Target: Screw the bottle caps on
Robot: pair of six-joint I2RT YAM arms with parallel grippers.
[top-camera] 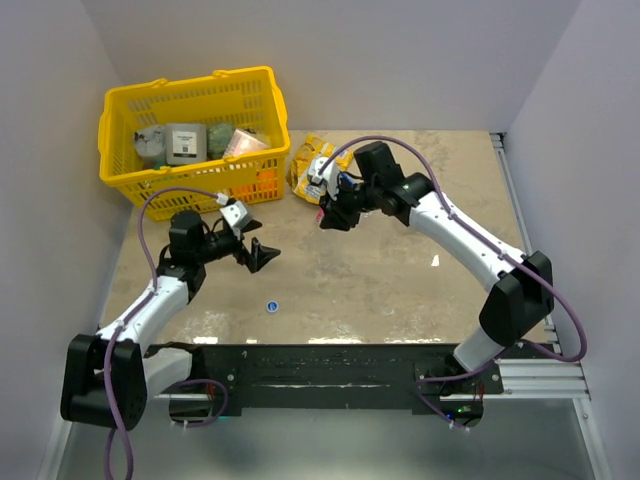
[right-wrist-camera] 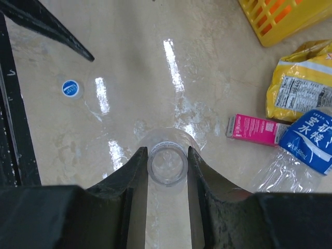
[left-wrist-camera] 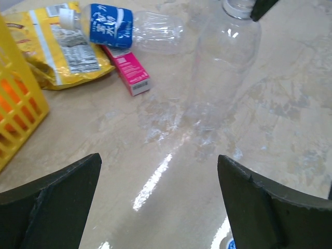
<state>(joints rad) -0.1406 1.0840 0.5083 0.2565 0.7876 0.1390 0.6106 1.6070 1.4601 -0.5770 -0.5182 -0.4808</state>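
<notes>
With our right hand (right-wrist-camera: 166, 153) pinching the open neck of the upright clear bottle (left-wrist-camera: 223, 62) on the bench (top-camera: 400, 280), seemingly snug though contact is hard to judge, we should steady it while the spread, empty left hand (left-wrist-camera: 158, 157) fetches the blue cap (right-wrist-camera: 69, 88) lying well apart.

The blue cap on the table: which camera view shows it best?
The right wrist view: the blue cap appears whole, with white print on it. The top external view shows it only as a tiny blue dot; the left wrist view catches just a sliver at the bottom edge.
</notes>
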